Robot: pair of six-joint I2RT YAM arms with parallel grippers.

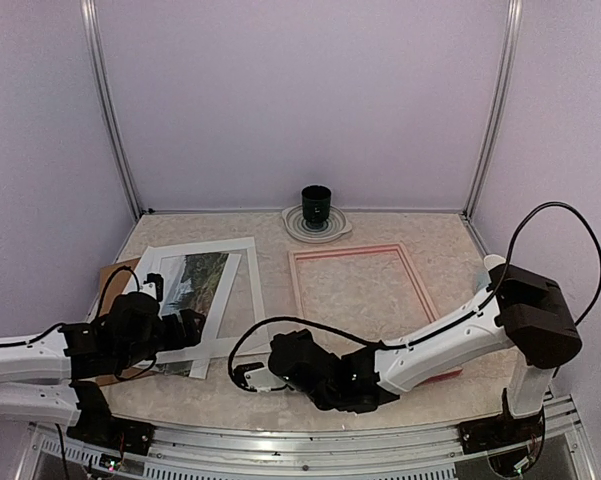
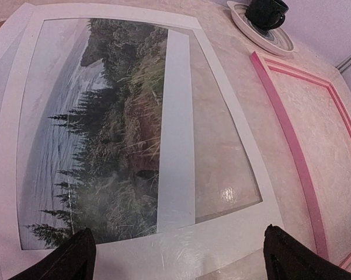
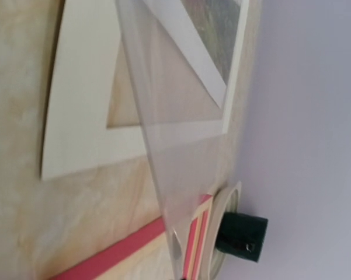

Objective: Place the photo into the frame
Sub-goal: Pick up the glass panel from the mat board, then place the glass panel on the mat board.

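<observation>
Pinching the clear sheet (image 3: 181, 175), the right gripper (image 1: 246, 378) likely lifts it; the left gripper (image 2: 178, 252), fingers spread over the photo (image 2: 99, 140), should stay open while the right one next lets go of the sheet.

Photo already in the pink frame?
No, the photo lies by the white mat, left of the frame, whose opening shows only bare table.
</observation>
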